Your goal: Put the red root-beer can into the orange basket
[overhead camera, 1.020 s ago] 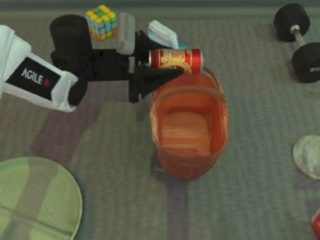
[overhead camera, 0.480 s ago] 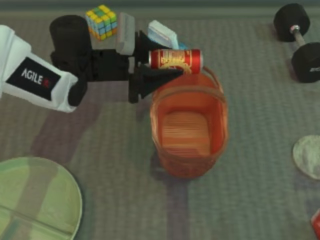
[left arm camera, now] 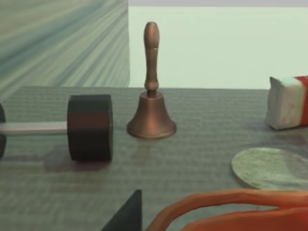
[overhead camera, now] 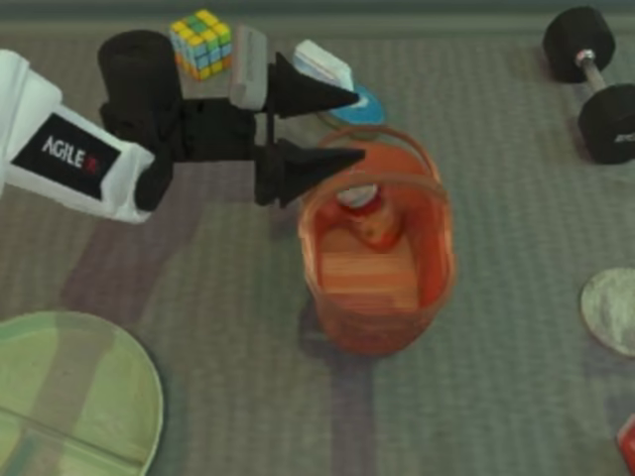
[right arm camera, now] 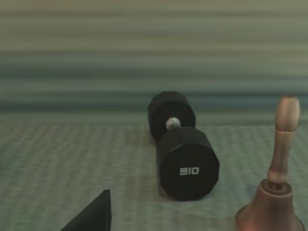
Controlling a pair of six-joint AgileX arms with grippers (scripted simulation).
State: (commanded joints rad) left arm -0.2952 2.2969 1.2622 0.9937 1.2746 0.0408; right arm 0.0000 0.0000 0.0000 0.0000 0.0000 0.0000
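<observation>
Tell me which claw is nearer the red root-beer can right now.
Left. The left claw hangs open just over the orange basket rim, above the red root-beer can inside. The right claw is outside the top view.

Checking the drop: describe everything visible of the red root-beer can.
The red root-beer can is small, red, with a silver top. It sits inside the orange basket, near the end closest to the left hand, tilted, top toward that end. The hand is open and apart from it. Its label cannot be made out.
</observation>
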